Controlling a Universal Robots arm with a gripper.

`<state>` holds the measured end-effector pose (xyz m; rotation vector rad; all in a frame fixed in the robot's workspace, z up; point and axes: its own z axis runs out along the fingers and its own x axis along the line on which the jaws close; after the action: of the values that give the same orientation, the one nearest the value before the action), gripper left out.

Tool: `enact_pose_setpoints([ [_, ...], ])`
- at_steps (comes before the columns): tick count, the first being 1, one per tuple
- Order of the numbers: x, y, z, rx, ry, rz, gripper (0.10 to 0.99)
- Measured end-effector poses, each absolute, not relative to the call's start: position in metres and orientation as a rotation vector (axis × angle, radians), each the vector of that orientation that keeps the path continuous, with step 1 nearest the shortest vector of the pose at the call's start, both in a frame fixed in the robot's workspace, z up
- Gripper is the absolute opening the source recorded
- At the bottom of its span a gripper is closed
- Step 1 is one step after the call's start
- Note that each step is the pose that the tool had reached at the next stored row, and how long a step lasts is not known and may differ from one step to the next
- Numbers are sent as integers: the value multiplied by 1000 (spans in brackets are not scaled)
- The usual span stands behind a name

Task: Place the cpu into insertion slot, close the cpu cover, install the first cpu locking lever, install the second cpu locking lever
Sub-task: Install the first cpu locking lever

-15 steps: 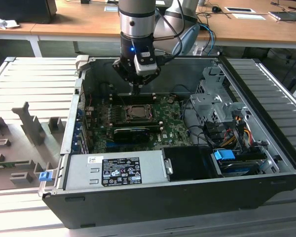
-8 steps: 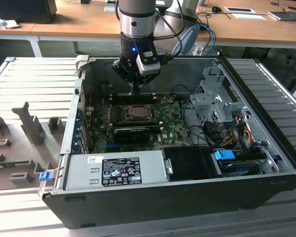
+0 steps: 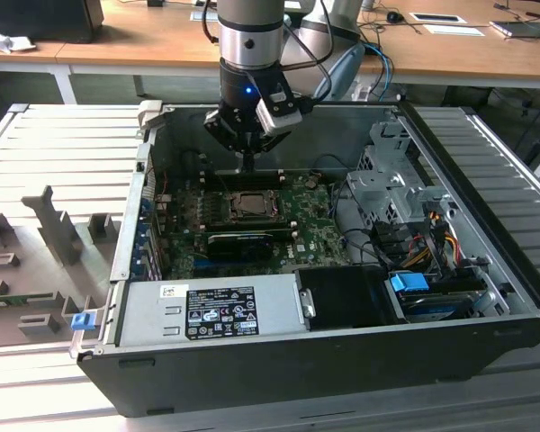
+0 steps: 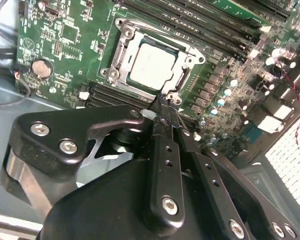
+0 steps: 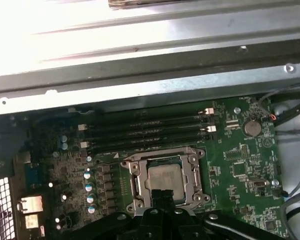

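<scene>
Gripper (image 3: 249, 164): fingers closed together, empty, tip poised over the socket's edge. Cpu (image 3: 249, 205): six o'clock of it in the exterior view, seated in insertion slot (image 4: 182, 77), cpu cover (image 4: 160, 37) down. Risk: a skewed descent would probably scrape the cover.

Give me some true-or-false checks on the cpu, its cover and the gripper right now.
1. The cpu sits in the insertion slot. True.
2. The cpu cover stands flipped up. False: it lies flat, framing the cpu.
3. The gripper holds the cpu. False: its shut tips are at the cover's edge, and the cpu lies in the slot.
4. A round coin cell sits on the green board. True.
</scene>
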<state>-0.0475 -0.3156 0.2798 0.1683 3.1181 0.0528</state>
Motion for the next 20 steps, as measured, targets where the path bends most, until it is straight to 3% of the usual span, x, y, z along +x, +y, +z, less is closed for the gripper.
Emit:
enact_pose_setpoints([
  [20, -48, -316, 280, -348, 3109, 57, 106],
])
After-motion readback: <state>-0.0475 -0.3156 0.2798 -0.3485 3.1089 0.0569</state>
